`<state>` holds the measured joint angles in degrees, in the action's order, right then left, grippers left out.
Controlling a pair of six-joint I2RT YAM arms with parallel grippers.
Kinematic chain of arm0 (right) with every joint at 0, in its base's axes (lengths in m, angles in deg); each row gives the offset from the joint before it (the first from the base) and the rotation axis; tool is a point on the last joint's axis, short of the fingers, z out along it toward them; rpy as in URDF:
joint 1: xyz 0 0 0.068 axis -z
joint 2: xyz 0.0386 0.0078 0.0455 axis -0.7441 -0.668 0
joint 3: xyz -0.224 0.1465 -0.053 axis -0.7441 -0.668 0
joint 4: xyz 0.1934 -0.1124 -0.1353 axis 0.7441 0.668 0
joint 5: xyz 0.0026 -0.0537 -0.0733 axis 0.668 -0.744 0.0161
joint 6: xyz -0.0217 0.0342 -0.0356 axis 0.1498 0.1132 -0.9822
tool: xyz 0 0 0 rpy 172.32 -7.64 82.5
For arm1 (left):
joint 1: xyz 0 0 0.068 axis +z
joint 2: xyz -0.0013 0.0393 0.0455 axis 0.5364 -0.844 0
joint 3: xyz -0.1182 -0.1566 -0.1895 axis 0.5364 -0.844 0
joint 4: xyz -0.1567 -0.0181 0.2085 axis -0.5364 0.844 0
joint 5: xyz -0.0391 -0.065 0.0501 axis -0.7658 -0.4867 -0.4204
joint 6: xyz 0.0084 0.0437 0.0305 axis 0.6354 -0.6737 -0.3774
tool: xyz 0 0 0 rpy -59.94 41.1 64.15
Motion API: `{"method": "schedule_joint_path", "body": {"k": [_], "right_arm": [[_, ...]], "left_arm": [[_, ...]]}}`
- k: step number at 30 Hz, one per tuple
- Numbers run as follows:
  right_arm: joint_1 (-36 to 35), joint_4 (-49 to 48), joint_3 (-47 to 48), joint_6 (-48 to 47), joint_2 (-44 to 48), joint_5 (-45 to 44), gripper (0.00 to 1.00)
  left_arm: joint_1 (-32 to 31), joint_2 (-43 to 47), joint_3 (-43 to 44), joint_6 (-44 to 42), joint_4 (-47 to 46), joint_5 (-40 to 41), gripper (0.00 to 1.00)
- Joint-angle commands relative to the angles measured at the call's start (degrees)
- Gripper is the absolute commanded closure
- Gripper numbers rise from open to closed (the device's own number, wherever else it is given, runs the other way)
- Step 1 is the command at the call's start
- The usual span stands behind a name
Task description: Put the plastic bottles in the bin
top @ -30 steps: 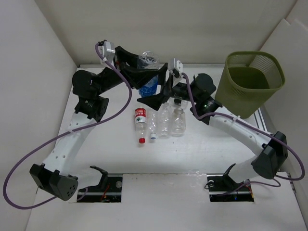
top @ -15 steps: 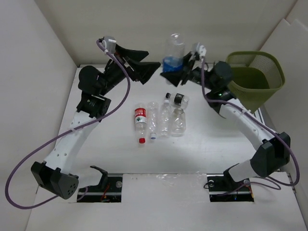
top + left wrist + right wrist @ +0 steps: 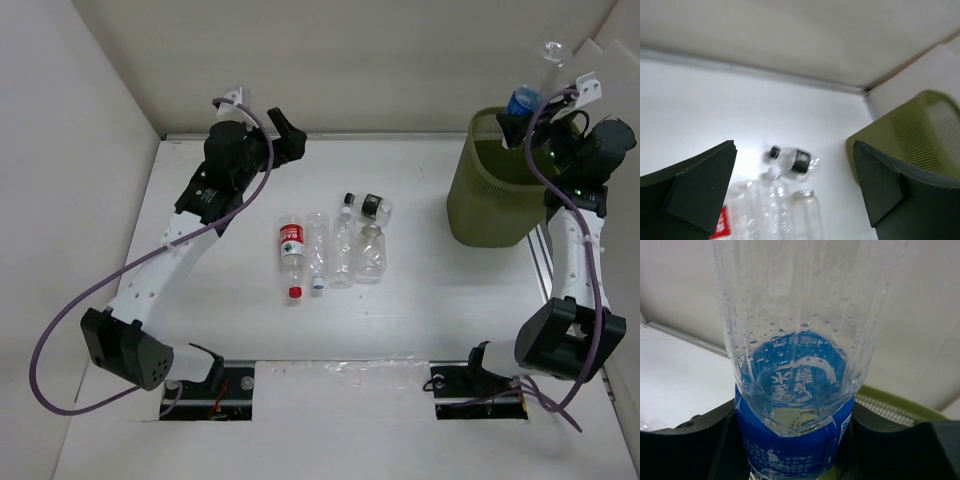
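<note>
My right gripper [image 3: 522, 108] is shut on the blue-labelled plastic bottle [image 3: 530, 88], which it holds upright above the far rim of the olive-green bin [image 3: 497, 200]. In the right wrist view the bottle [image 3: 795, 390] fills the gap between the dark fingers [image 3: 687, 445], with the bin rim [image 3: 892, 402] behind it. Five plastic bottles lie mid-table: a red-labelled one [image 3: 291, 250], three clear ones [image 3: 343, 250] and a black-labelled one [image 3: 369, 206]. My left gripper [image 3: 285, 138] hangs open at the far left. Its wrist view shows the black-labelled bottle [image 3: 795, 160] between its fingers [image 3: 695, 195], far below them.
White walls close in the table at the back and on both sides. The bin stands at the far right against the table's edge rail [image 3: 541, 255]. The arm bases and cable slots [image 3: 215, 385] sit along the near edge.
The blue-labelled bottle passed from my left gripper to my right one. The right arm swung it from the table's centre to above the bin. The left gripper opened and drew back left.
</note>
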<state>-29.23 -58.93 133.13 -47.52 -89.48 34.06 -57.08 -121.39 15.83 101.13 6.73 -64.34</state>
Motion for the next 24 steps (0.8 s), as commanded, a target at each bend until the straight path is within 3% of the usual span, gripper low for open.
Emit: {"method": "schedule_joint_path", "body": {"k": [1, 2, 4, 5, 6, 8, 16, 21, 24], "right_arm": [[2.5, 0.4, 0.9, -2.2, 0.5, 0.9, 1.00], [3.4, 0.4, 0.9, -2.9, 0.5, 0.9, 1.00], [5.8, 2.6, 0.9, -3.8, 0.5, -0.6, 0.85], [6.5, 3.1, 0.3, -3.8, 0.0, -0.6, 0.69], [7.1, 3.9, 0.3, -3.8, 0.0, -1.2, 0.27], [7.9, 4.4, -1.1, -4.3, 0.0, -2.0, 0.00], [7.3, 13.1, 2.0, -9.7, 6.7, -5.5, 0.00], [0.6, 23.9, 4.9, -15.9, 11.9, -8.5, 0.00], [-4.2, 25.0, 3.9, -17.8, 14.6, -10.0, 0.00]], "left_arm": [[0.0, -1.1, -1.4, 1.4, 6.5, 5.2, 0.00], [0.0, -1.9, -1.4, 2.2, 7.4, 6.3, 0.00], [0.0, -2.5, -3.1, 2.9, 9.8, 7.6, 0.00], [0.0, -2.5, -3.7, 3.4, 10.4, 8.7, 0.00], [0.0, -3.1, -5.0, 4.7, 11.0, 9.9, 0.00], [0.0, -3.9, -6.1, 5.2, 11.9, 9.9, 0.00], [0.0, -12.1, -6.1, 5.2, 15.9, 8.3, 0.00], [0.0, -14.6, -8.3, 5.8, 17.2, 8.0, 0.00], [0.0, -16.0, -10.3, 6.3, 17.8, 7.7, 0.00]]}}
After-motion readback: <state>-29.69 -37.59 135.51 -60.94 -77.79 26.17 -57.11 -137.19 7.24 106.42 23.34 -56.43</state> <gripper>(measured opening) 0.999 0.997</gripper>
